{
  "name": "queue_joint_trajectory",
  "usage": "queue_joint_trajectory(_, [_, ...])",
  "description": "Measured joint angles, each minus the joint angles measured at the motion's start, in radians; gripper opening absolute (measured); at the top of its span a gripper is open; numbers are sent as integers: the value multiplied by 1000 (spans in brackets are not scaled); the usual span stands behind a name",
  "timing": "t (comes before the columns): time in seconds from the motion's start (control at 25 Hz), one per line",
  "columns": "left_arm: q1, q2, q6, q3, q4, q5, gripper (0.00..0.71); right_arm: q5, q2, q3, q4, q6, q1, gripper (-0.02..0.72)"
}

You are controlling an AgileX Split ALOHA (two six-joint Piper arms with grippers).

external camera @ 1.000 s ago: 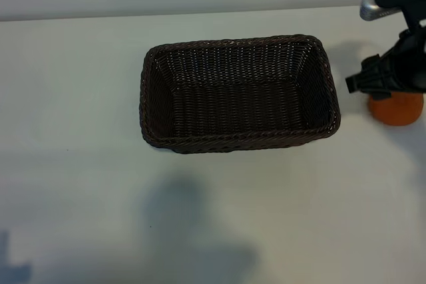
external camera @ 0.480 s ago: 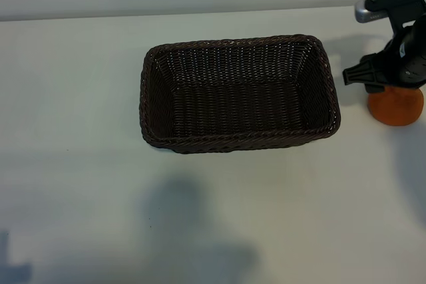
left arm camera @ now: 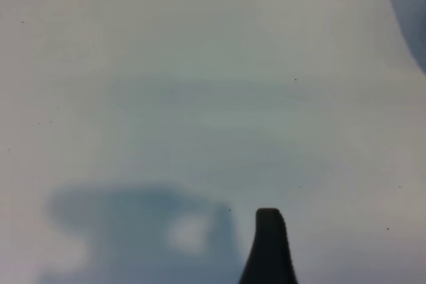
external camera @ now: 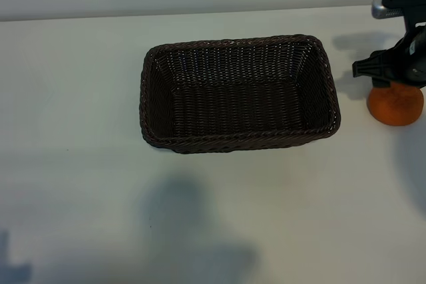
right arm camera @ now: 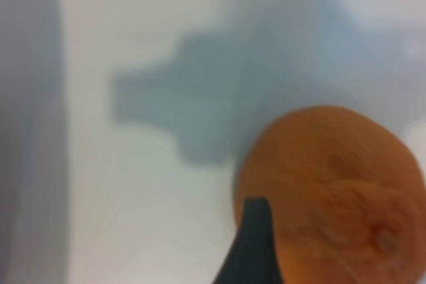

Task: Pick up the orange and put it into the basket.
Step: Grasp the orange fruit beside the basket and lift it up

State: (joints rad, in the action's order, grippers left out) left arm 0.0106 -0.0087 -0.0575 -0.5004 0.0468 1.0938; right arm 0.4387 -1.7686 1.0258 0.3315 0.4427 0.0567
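The dark-brown woven basket point(external camera: 237, 134) stands mid-table with nothing in it. To its right, near the edge of the exterior view, the orange point(external camera: 397, 106) rests on the white table. My right gripper point(external camera: 397, 78) hangs just over the orange's far side, open, and hides the fruit's top. In the right wrist view the orange point(right arm camera: 333, 191) fills the corner, with one dark fingertip point(right arm camera: 256, 231) in front of its side; the other finger is out of view. The left gripper is outside the exterior view. Its wrist view shows one fingertip point(left arm camera: 269, 244) over bare table, holding nothing.
The white table point(external camera: 80, 98) meets a pale wall along its far edge. Soft shadows lie on the table in front of the basket and at the front left corner.
The right gripper has shifted a little to the right above the orange. The orange and the basket have not moved.
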Motion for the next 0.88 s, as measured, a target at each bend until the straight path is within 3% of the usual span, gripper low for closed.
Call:
queue_joint_trajectory(0.2, [0,0,0,0,0,0,569,-25,-78,1,-3,-6,0,584])
queue_joint_trajectory(0.28, [0,0,0,0,0,0,569,-27,-100,1,-10,-6,0,536])
queue_joint_trajectory(0.36, [0,0,0,0,0,0,569,-28,-112,1,-13,-6,0,413])
queue_joint_trajectory(0.48, [0,0,0,0,0,0,569,-35,-113,3,-17,5,0,159])
queue_joint_trajectory(0.56, [0,0,0,0,0,0,569,-38,-113,5,-17,9,0,90])
queue_joint_trajectory(0.88, [0,0,0,0,0,0,569,-41,-113,5,-16,11,0,87])
